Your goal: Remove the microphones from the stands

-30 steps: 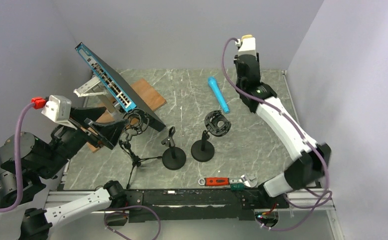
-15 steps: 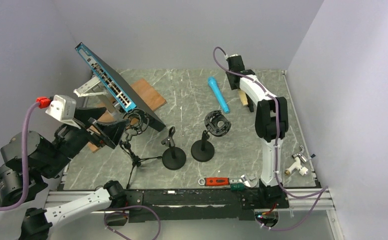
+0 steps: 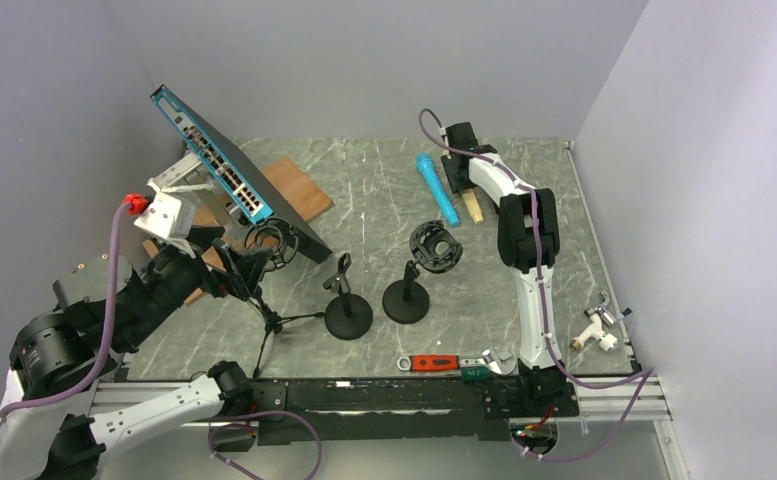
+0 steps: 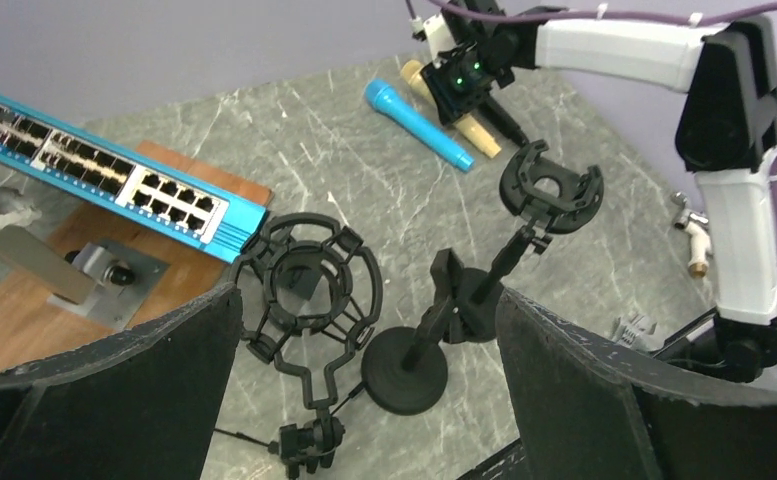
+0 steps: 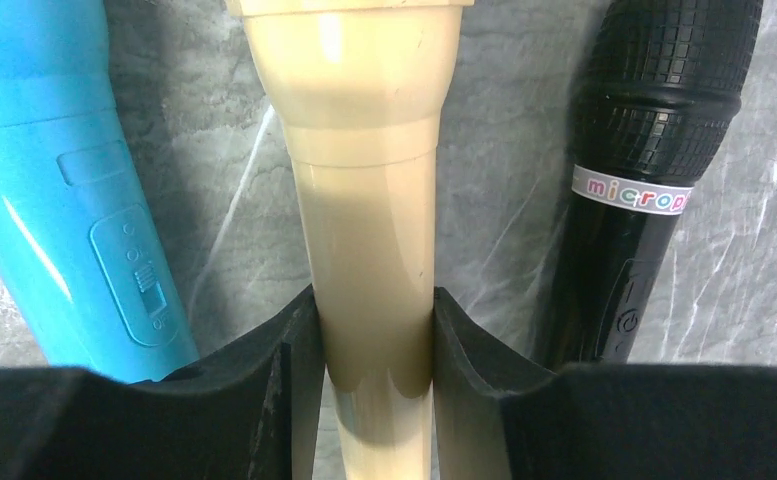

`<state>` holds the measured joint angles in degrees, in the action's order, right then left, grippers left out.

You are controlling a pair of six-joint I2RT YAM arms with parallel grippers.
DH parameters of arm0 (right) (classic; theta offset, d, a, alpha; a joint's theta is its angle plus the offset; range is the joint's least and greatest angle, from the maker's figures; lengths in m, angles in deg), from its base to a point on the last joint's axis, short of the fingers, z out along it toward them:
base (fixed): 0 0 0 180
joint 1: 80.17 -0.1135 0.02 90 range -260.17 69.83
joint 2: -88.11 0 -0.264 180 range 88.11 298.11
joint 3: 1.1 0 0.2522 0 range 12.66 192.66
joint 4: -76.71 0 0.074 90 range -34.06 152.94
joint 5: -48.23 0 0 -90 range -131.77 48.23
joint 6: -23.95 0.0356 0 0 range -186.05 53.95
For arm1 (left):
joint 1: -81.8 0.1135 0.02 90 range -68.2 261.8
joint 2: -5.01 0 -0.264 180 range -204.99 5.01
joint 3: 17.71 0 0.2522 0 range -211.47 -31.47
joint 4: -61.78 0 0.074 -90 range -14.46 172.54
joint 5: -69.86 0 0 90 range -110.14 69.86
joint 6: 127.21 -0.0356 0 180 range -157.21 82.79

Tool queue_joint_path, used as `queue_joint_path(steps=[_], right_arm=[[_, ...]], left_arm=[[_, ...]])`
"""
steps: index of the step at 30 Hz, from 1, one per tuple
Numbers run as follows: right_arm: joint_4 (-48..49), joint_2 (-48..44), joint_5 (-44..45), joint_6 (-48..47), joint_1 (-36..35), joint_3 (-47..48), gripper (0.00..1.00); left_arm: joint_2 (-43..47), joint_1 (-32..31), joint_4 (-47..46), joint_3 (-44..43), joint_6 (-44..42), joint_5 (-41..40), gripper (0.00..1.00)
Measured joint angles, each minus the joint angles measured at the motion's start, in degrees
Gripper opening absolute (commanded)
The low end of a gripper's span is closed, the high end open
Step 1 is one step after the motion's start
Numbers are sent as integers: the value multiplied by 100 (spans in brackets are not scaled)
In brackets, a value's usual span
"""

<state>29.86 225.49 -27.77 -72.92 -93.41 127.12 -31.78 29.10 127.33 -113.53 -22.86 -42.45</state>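
Observation:
My right gripper [image 3: 463, 184] [image 5: 374, 305] is shut on a beige microphone [image 5: 364, 190] [image 3: 474, 207], holding its handle low at the marble tabletop at the back. The beige one lies between a blue microphone [image 3: 436, 188] [image 5: 54, 170] and a black microphone [image 5: 654, 150] [image 4: 504, 118]. Three black stands are empty: a tripod with a shock mount [image 3: 269, 245] [image 4: 304, 280], a round-base clip stand [image 3: 347, 310], and a round-base ring stand [image 3: 409, 295]. My left gripper [image 3: 239, 265] [image 4: 369, 295] is open and empty, hovering above the shock mount and the clip stand.
A blue network switch [image 3: 219, 165] leans over a wooden board [image 3: 289, 190] at the back left. A red-handled wrench [image 3: 434, 362] lies at the front edge. A white pipe fitting [image 3: 594, 330] sits at the right edge.
My right arm has swung down from a raised pose and brought the beige microphone to the tabletop beside the blue one. My left gripper has moved down a little.

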Motion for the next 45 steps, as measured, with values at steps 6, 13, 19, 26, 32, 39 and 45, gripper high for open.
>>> queue_joint_path(steps=[6,13,19,26,32,39,45], right_arm=[[11,15,-44,90,2,2,49],[-111,107,-105,232,2,271,75],[-636,61,-98,354,-4,636,81],[-1333,-1244,61,1355,-63,330,87],[-874,-4487,-225,2625,-356,-1681,93],[153,-6843,-588,3823,-2387,-2798,93],[1971,-7407,-1257,5182,-4168,-4603,92]], left_arm=[[114,0,466,66,205,-66,99],[503,0,903,330,649,-114,99],[671,0,1047,551,984,-118,99],[861,0,1143,793,1298,-157,99],[1027,0,1141,1204,1491,-131,99],[1034,0,1145,1298,1539,-109,99],[1038,0,1147,1298,1537,-205,99]])
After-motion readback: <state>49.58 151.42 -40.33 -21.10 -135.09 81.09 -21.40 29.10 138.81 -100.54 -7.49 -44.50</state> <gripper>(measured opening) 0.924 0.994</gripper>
